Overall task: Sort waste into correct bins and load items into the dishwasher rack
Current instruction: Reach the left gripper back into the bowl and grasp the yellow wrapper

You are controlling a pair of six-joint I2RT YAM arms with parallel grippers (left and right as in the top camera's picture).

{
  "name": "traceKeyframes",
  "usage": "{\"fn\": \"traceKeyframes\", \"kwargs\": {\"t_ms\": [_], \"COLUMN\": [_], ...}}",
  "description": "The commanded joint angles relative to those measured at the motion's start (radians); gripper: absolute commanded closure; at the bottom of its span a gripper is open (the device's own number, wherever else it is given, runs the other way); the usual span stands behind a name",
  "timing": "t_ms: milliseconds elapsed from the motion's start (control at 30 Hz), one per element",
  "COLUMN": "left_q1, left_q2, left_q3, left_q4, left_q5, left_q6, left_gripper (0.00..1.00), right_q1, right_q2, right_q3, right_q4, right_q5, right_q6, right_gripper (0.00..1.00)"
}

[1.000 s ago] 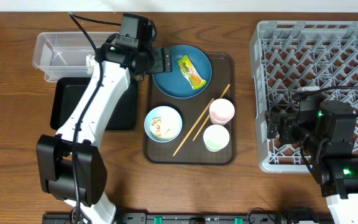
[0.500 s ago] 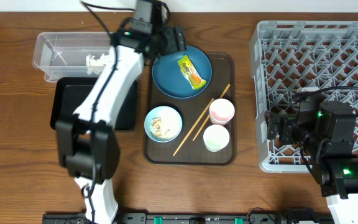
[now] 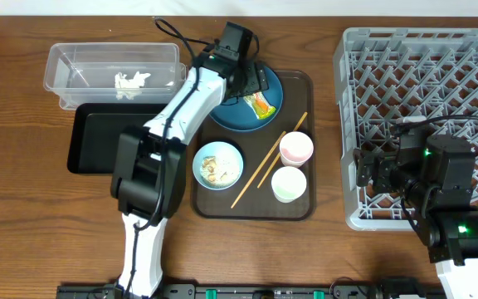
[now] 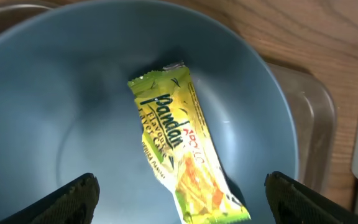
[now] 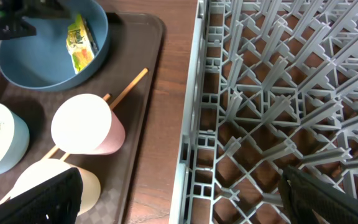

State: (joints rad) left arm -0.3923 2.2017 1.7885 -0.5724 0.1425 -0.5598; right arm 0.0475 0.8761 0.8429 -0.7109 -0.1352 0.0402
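The left claw (image 4: 182, 202), spread wide and empty, hovers over the yellow-green snack wrapper (image 4: 173, 149) lying flat in the dark-blue plate (image 4: 55, 112). Waste sorting seems in hand: next, descend, pinch across the wrapper, clear the plate's rim. The way over the bench (image 3: 23, 208) to the clear tub (image 3: 55, 71) looks open. The right claw (image 5: 185, 199), wide, idles by the rack (image 5: 278, 93) edge.

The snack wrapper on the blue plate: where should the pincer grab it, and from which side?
Probably from above, across the narrow middle of the snack wrapper. It lies flat and long in the dark-blue plate, so its long edges suit a pinch; the open left pincer hangs over it.
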Motion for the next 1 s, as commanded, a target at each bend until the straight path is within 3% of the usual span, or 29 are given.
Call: {"fn": "traceKeyframes", "kwargs": {"t_ms": [0,567,967], "left_q1": [-0.025,-0.084,-0.083], "left_q2": [0.048,0.115,0.114], "left_q3": [0.007,0.007,0.006], "left_q4": [0.009,0.010,-0.014], "left_q5": [-0.040,-0.129,-0.129], "left_q6": [-0.029,-0.029,-0.029], "left_gripper": [0.11,0.13,0.53], "right_q1": [0.005,0.005,0.005], "right_q2": [-0.005,-0.005,-0.005], "right_q3": [0.020,0.020,0.020], "right_q4": [0.000,0.000,0.000], "right_q5": [-0.004,-0.004,-0.004], "right_q6": [0.008,0.008,0.008], "right_gripper": [0.01,0.01,0.01]}}
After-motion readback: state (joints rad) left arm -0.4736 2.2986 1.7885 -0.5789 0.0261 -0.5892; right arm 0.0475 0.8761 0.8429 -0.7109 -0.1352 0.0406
